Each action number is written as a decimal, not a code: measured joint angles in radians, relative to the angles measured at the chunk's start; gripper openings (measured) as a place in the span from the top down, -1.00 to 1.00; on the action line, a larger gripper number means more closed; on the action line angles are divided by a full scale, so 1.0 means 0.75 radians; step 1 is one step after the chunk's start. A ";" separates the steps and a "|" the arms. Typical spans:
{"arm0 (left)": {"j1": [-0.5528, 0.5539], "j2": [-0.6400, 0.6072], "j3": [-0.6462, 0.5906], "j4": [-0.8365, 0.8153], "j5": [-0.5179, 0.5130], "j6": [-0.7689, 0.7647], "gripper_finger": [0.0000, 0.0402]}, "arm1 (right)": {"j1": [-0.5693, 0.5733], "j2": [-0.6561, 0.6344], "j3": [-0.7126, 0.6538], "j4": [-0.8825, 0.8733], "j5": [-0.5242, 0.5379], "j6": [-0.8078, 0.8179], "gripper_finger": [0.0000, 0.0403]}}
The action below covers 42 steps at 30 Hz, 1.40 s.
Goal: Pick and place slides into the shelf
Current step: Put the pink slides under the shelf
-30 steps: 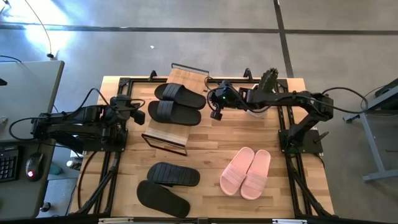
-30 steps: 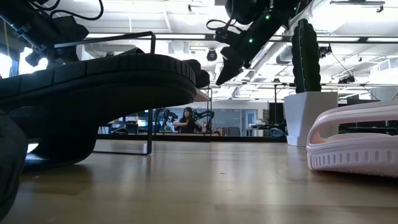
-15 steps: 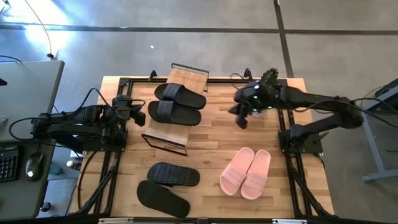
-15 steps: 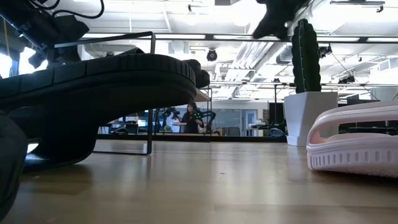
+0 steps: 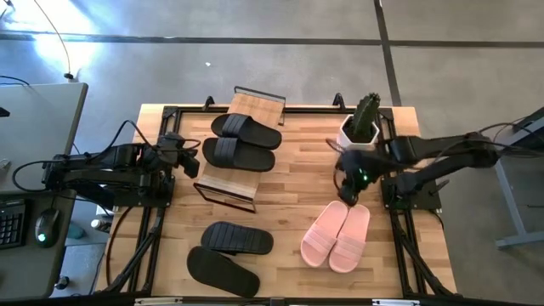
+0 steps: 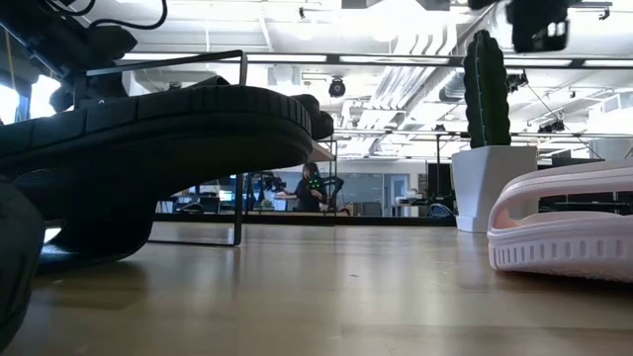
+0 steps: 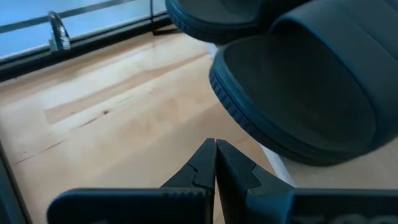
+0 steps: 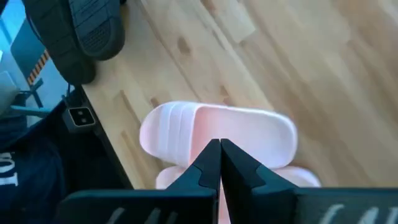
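Pink slides lie side by side on the table, toward its right front part. The right gripper hangs high above their heel end, with its fingers pressed together and holding nothing. One black pair sits on the shelf at the back of the table. The left gripper waits just beside that pair, at the shelf's left side, fingers shut tight and empty too. Another black pair lies at the front left of the table. A cactus pot stands at the back right, near the right arm.
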 joint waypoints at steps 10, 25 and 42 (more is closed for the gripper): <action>0.000 -0.001 0.000 0.000 0.036 0.000 1.00 | 0.478 0.115 -0.198 0.253 0.166 0.508 0.58; 0.000 -0.001 0.000 0.000 0.062 0.007 1.00 | 0.404 0.105 -0.866 1.298 -0.010 0.559 0.30; -0.001 -0.001 0.000 -0.001 0.062 0.029 1.00 | 0.374 0.195 -0.939 1.543 -0.096 0.538 0.30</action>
